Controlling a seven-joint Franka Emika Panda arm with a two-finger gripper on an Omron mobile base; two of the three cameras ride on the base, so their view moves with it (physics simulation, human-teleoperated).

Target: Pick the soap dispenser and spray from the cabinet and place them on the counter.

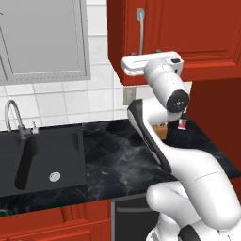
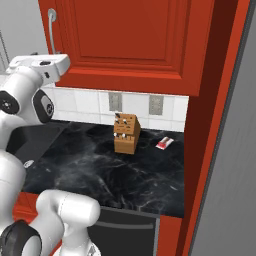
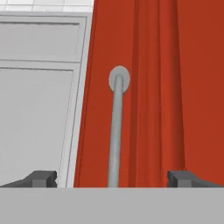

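You held gripper (image 3: 112,179) fully open, empty, straddling handle (image 3: 116,131) of closed cabinet (image 3: 166,87), presumably to pull door.

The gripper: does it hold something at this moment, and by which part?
Nothing is held. The gripper is open, its fingertips standing apart on either side of the cabinet handle without closing on it.

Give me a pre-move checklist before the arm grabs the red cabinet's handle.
1. End effector open: ok, fingertips stand wide apart.
2. Handle centred between the fingertips: ok in the hand view.
3. Fingers touching the handle: no.
4. Cabinet door shut: ok, nothing opened yet.
5. Soap dispenser and spray located: cannot tell, door hides the inside.
6. Counter has bare space left of the knife block: ok.
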